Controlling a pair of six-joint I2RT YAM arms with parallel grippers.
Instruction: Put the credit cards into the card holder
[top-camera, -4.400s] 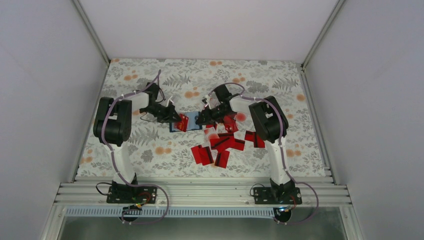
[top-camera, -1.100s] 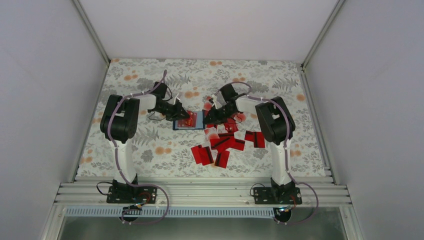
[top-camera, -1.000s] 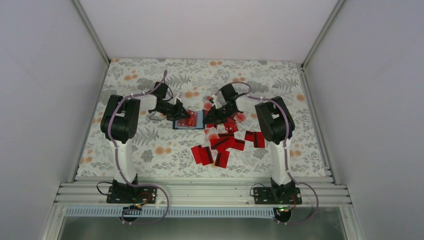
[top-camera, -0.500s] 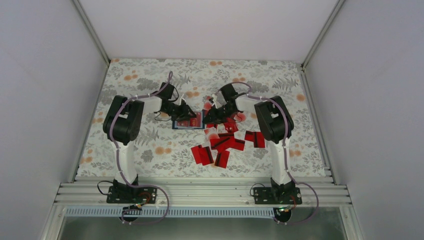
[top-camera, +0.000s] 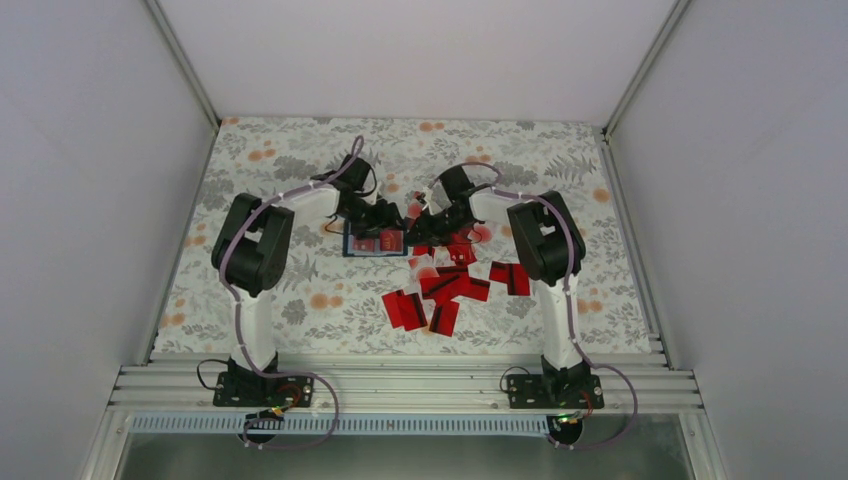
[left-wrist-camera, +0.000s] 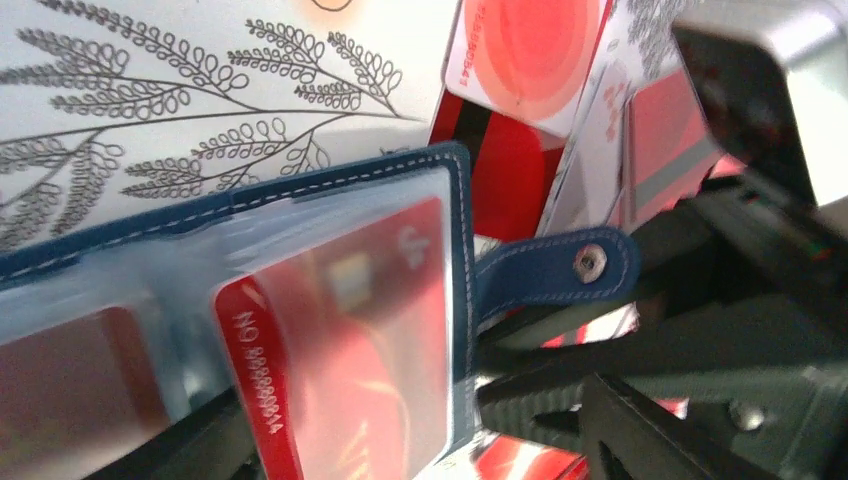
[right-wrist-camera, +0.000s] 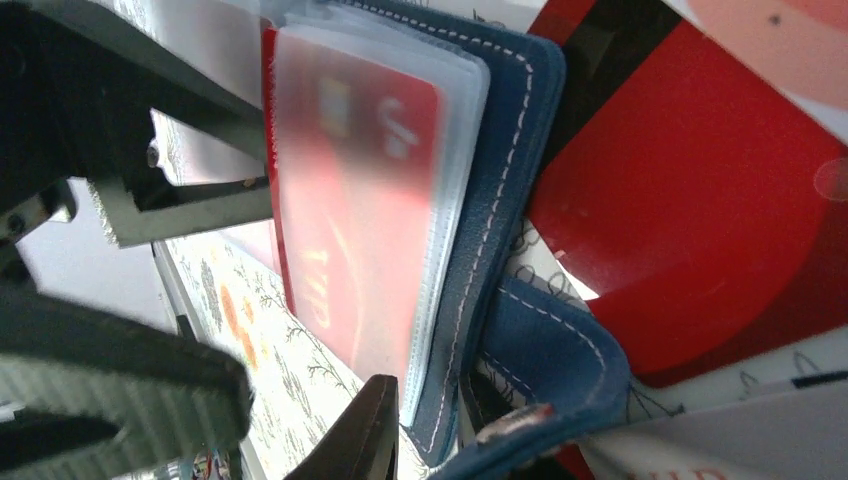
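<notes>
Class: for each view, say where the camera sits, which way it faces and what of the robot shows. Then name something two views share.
Top external: above and behind, facing down at the table; left arm and right arm show whole.
Left wrist: on the left arm, facing the open card holder; own fingers show.
Right wrist: on the right arm, facing the holder from the opposite side; own finger shows.
Shared: both wrist views show the red card in its sleeve.

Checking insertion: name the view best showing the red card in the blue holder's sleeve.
Left wrist: the red card lies face-on, digits visible, in the clear sleeve of the navy-blue card holder. Right wrist: oblique, blurred; top external: a red speck.
</notes>
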